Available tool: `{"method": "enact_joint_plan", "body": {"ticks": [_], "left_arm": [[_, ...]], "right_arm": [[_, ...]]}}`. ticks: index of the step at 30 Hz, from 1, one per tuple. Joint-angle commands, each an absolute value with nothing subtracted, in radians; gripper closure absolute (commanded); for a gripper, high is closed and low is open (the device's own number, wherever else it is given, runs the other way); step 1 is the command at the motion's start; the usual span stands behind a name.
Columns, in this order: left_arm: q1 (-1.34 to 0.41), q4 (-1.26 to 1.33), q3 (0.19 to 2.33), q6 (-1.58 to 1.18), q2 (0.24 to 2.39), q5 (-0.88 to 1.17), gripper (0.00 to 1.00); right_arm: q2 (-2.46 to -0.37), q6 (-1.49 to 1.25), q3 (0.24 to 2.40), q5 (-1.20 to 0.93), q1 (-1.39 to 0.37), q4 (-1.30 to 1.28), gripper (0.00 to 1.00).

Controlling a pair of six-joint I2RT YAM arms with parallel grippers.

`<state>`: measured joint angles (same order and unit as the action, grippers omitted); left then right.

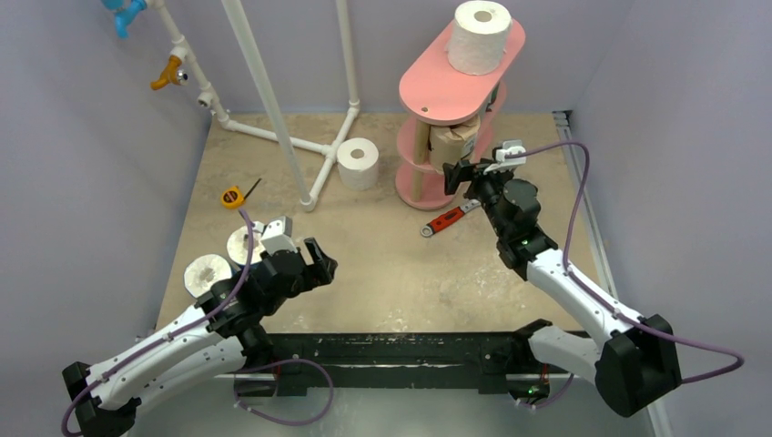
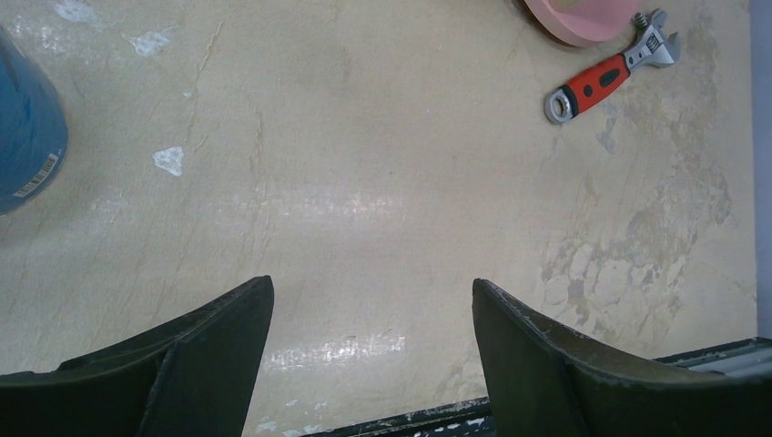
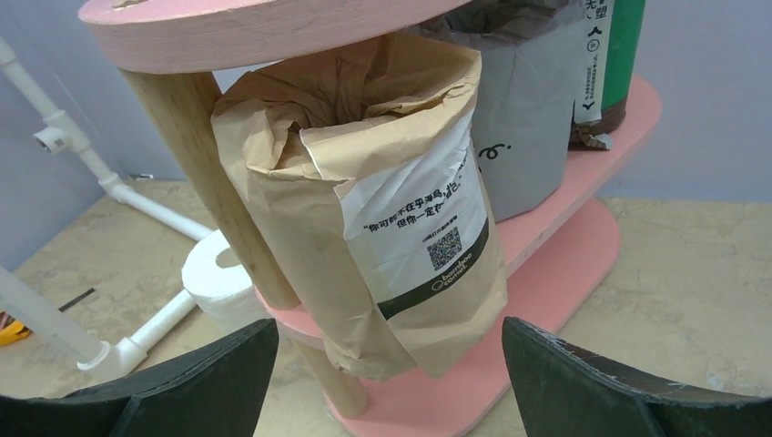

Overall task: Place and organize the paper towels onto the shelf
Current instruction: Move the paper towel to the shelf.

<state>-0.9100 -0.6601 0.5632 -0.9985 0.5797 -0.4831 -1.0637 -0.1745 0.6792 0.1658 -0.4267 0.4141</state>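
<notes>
R tool (image 3: 387, 330) spread wide, holding nothing, by tan roll (image 3: 364, 173) on shelf (image 3: 273, 32). L tool (image 2: 373, 289) apart too, empty. Roll's prob light & squishy: pinch round sides softly.

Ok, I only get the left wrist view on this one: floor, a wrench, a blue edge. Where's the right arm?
Observer: The right gripper hangs at the middle board of the shelf, jaws open, facing a tan roll.
Operator: Is anything gripping that roll?
Observer: No; it stands on the board beside a grey roll, the gripper clear of it.
Operator: Top board?
Observer: One white roll stands there.
</notes>
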Motion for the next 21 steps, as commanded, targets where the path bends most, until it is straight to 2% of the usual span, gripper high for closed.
{"method": "enact_joint_plan", "body": {"ticks": [1,21], "left_arm": [[-0.908,-0.643,0.56,-0.977,0.584,-0.495,0.21],[-0.908,-0.695,0.557,-0.995,0.561,-0.527,0.21]], "right_arm": [[-1.101,-0.166,0.728,0.181,-0.433,0.521,0.06],[-1.258,-0.253,0.784,0.25,-0.432,0.661,0.16]]}}
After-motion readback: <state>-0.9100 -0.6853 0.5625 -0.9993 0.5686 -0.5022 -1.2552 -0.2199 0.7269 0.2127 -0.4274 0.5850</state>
